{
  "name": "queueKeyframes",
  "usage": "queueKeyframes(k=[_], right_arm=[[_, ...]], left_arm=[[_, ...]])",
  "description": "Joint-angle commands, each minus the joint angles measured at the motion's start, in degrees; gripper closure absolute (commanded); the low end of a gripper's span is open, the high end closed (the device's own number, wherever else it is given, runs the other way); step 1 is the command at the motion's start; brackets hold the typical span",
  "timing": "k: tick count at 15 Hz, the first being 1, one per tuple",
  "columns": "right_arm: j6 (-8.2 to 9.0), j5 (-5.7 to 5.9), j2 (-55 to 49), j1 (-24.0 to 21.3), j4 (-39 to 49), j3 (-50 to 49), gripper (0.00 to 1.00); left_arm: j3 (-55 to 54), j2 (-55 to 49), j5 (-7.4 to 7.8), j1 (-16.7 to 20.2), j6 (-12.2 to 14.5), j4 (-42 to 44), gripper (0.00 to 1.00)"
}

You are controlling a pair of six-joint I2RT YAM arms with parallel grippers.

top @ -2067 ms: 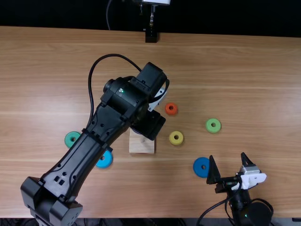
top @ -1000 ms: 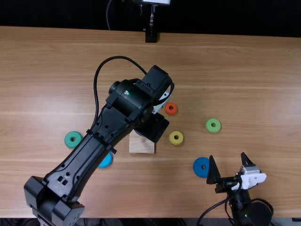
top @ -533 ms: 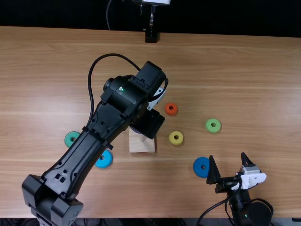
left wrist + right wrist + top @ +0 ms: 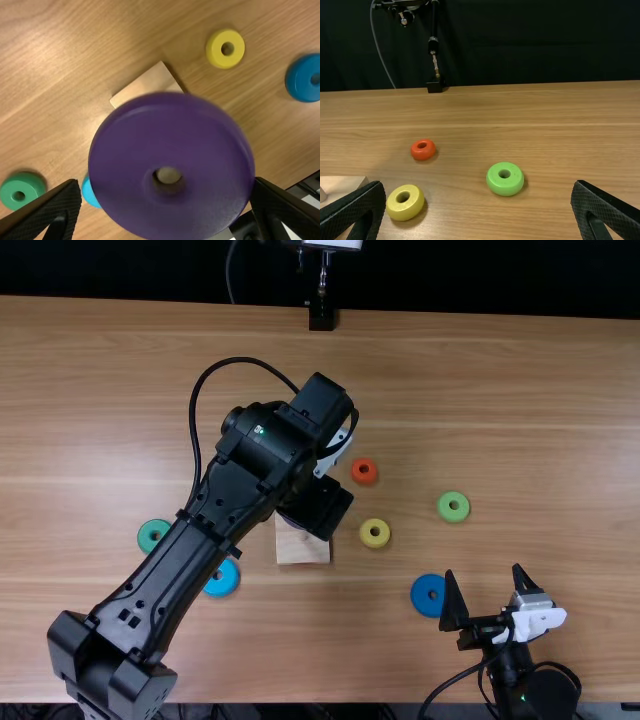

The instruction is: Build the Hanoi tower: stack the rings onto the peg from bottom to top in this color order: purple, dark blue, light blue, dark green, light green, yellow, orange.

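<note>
Over the wooden base (image 4: 303,548), my left gripper (image 4: 318,508) points down from above. In the left wrist view, that gripper (image 4: 166,181) is opening around the large purple ring (image 4: 125,150), which covers part of the base (image 4: 147,86); something pale, possibly the peg's top, appears through its hole. My right gripper (image 4: 484,575) stands open beside the dark blue ring (image 4: 428,595), its fingers apart also in the right wrist view (image 4: 479,184). Light blue ring (image 4: 222,578) and dark green ring (image 4: 154,536) lie left of the base; yellow (image 4: 375,533), orange (image 4: 364,471) and light green (image 4: 453,506) rings lie right.
The left arm's long link crosses above the table (image 4: 520,390) beside the light blue and dark green rings. A black stand (image 4: 321,315) is at the table's far edge.
My left arm shifted slightly right, then back left, and has edged a little right again since half a second ago. The right arm and the loose rings have stayed put.
</note>
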Motion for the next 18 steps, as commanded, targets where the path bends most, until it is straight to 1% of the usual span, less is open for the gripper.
queueKeyframes(k=[1, 2, 4, 8, 9, 10, 11, 12, 13, 14, 16, 17, 18], right_arm=[[0.08, -0.13, -0.71, -0.40, 0.06, -1.23, 0.00], [0.08, -0.13, -0.71, -0.40, -0.05, -1.23, 0.00], [0.08, -0.13, -0.71, -0.40, 0.06, -1.23, 0.00], [0.08, -0.13, -0.71, -0.40, -0.05, -1.23, 0.00], [0.08, -0.13, -0.71, -0.40, 0.06, -1.23, 0.00], [0.08, -0.13, -0.71, -0.40, 0.06, -1.14, 0.00], [0.08, -0.13, -0.71, -0.40, 0.06, -1.23, 0.00], [0.08, -0.13, -0.71, -0.40, 0.06, -1.23, 0.00], [0.08, -0.13, -0.71, -0.40, 0.06, -1.23, 0.00], [0.08, -0.13, -0.71, -0.40, -0.05, -1.23, 0.00], [0.08, -0.13, -0.71, -0.40, -0.05, -1.23, 0.00], [0.08, -0.13, -0.71, -0.31, 0.06, -1.23, 0.00], [0.08, -0.13, -0.71, -0.40, 0.06, -1.23, 0.00]], left_arm=[[-2.05, 0.82, 0.27, 0.68, -0.74, -0.13, 0.00], [-2.49, 0.73, 0.17, 0.68, -0.64, -0.13, 0.00], [-2.93, 0.64, -0.67, 0.77, -0.53, -0.13, 0.00], [-2.58, -0.06, -0.89, 1.47, -0.22, 0.92, 0.00], [-2.41, -2.08, -0.89, 2.35, -0.22, 2.08, 0.00], [-2.41, -4.54, -0.89, 4.02, -0.43, 4.40, 0.00], [-2.67, -6.74, -0.99, 6.05, -0.43, 8.41, 0.00], [-2.93, -9.38, -1.52, 7.80, -0.43, 12.42, 0.00], [-3.72, -13.42, -4.26, 10.00, -0.43, 15.69, 0.00], [-6.10, -16.85, -8.48, 11.41, -0.43, 17.38, 0.00], [-12.86, -24.67, -17.76, 11.85, -0.43, 21.07, 0.00], [-17.35, -29.06, -22.82, 11.93, -0.43, 23.81, 0.00], [-22.53, -33.63, -28.62, 11.93, -0.43, 26.97, 0.00]])
